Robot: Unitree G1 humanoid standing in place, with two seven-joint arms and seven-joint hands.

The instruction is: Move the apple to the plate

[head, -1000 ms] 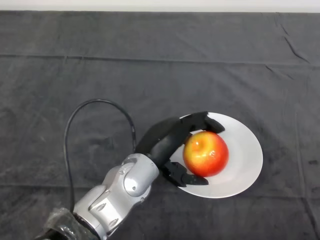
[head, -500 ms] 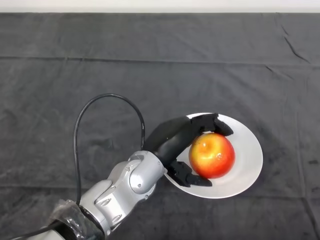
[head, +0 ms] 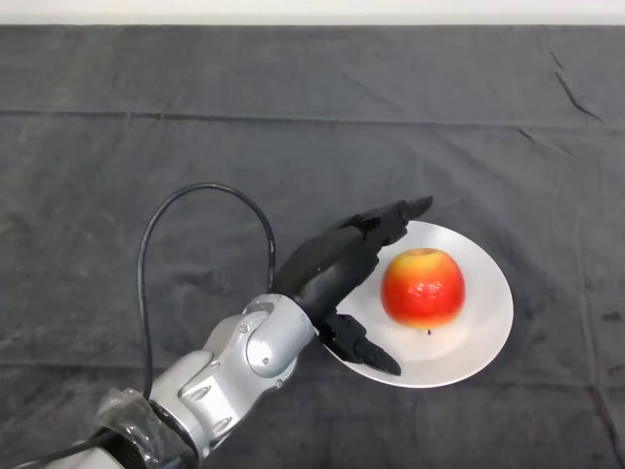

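Observation:
A red and yellow apple (head: 423, 287) lies on its side in the middle of the white plate (head: 485, 311). My left hand (head: 332, 268) is just to the left of the apple, over the plate's left rim. Its fingers (head: 391, 218) stretch straight out past the apple's upper left, and the thumb (head: 363, 348) points out below it. The hand is open and a small gap separates it from the apple.
A dark wrinkled cloth (head: 293, 127) covers the whole table. The silver-grey forearm (head: 229, 366) comes in from the lower left.
The fingers and thumb, curled round the apple before, have straightened and let it go. The apple now sits free on the plate, slightly further right.

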